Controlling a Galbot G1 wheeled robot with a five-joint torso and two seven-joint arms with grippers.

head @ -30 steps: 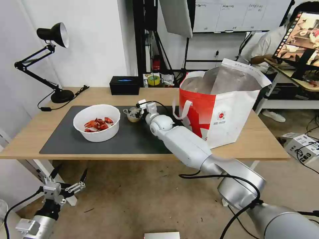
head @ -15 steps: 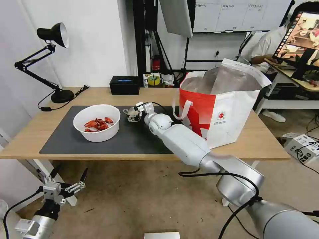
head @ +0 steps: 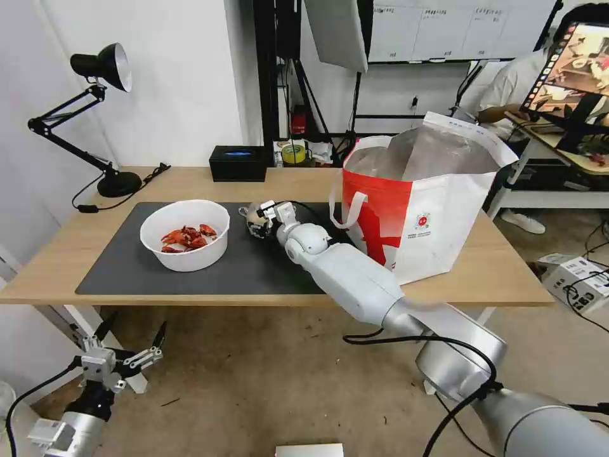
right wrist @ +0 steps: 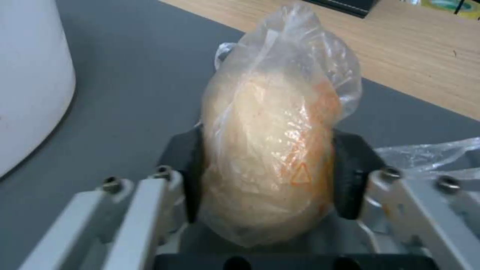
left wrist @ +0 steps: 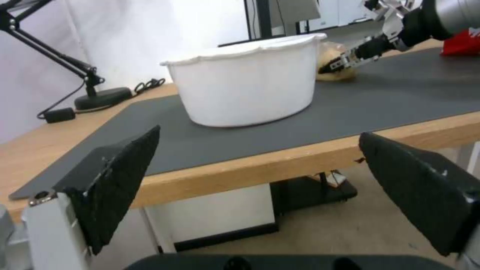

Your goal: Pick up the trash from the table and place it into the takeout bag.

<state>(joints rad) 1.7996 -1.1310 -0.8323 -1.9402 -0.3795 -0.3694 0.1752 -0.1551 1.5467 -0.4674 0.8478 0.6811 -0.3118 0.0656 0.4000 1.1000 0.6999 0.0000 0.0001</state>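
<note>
Pinching the small clear bag with a beige lump (right wrist: 270,157) between its pads, the right gripper (head: 257,219) sits on the dark mat (head: 127,257) between the white bowl (head: 184,235) and takeout bag (head: 419,209), while the left gripper (head: 124,355) hangs spread below the desk (head: 501,273).

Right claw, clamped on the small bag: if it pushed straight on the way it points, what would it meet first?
Probably the grey mat. The right claw, shut on the small clear bag, points slightly down across the grey mat toward the table's back edge. Depth is unclear; it might just slide past the bowl's wall.
</note>
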